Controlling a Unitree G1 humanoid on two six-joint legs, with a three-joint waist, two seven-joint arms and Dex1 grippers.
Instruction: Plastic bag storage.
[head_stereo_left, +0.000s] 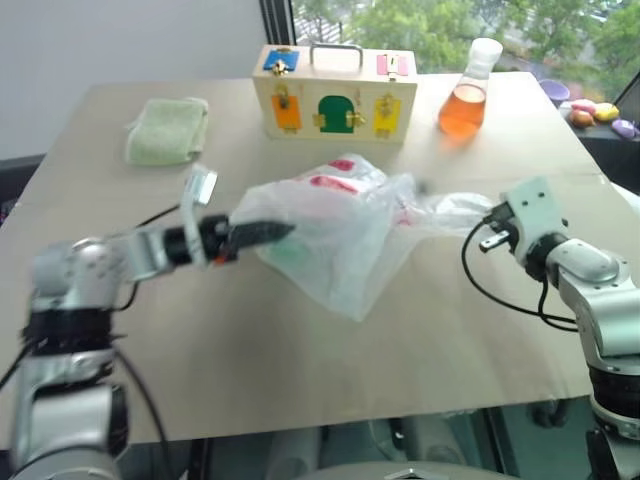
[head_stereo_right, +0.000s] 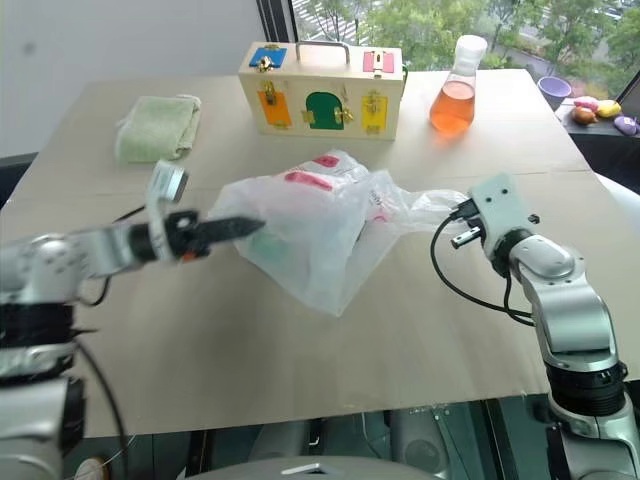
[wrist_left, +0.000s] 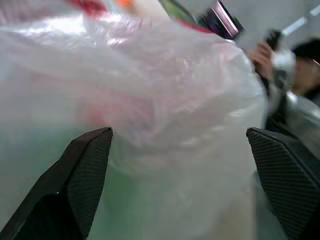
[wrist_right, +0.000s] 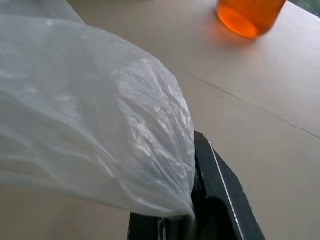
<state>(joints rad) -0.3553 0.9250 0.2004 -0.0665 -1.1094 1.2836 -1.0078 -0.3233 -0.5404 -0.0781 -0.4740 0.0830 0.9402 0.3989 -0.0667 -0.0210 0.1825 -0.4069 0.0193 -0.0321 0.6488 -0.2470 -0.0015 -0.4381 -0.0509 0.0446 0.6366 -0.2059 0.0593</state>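
The plastic bag (head_stereo_left: 345, 225), thin translucent white with red-pink prints, lies crumpled in the middle of the table (head_stereo_left: 300, 360). A green shape shows faintly through its lower left part. My left gripper (head_stereo_left: 262, 232) points right at the bag's left side. In the left wrist view it stands open (wrist_left: 179, 132), its black fingers (wrist_left: 85, 165) wide apart with the bag's bulge right in front of them. My right gripper (head_stereo_right: 458, 214) is at the bag's right end, shut on a stretched tail of the bag (wrist_right: 150, 150), which runs straight out of its jaws.
A wooden box (head_stereo_left: 335, 95) with coloured doors and latches stands at the back centre. A flask of orange liquid (head_stereo_left: 465, 100) stands to its right. A folded pale green cloth (head_stereo_left: 168, 130) lies at the back left. Small coloured items (head_stereo_left: 595, 112) sit beyond the table's far right corner.
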